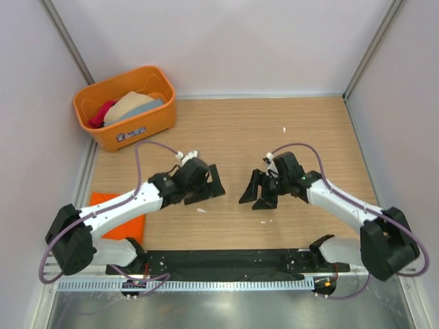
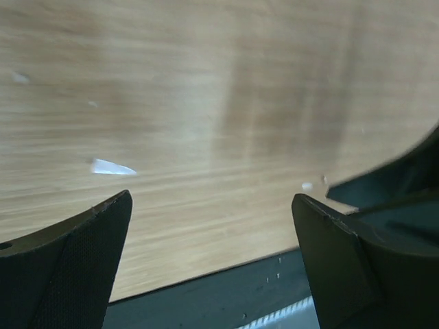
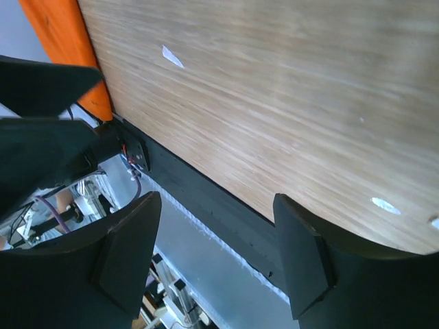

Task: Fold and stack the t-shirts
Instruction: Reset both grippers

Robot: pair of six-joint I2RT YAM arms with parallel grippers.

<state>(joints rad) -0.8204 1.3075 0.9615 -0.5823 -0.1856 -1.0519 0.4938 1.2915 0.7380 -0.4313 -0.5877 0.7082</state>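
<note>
A bright orange t-shirt (image 1: 113, 211) lies folded flat at the table's left near edge, partly under my left arm; its edge also shows in the right wrist view (image 3: 62, 48). Crimson-pink (image 1: 101, 113), beige (image 1: 127, 104) and grey-blue (image 1: 147, 106) t-shirts are bundled in the orange tub (image 1: 130, 130) at the back left. My left gripper (image 1: 217, 186) (image 2: 212, 233) hovers open over bare wood at mid-table, with nothing between its fingers. Facing it, my right gripper (image 1: 252, 199) (image 3: 216, 240) is also open and empty.
Small white scraps (image 1: 201, 210) (image 1: 284, 129) lie on the wooden table (image 1: 274, 137). A black strip (image 1: 226, 260) runs along the near edge between the arm bases. Grey walls close in the left, right and back.
</note>
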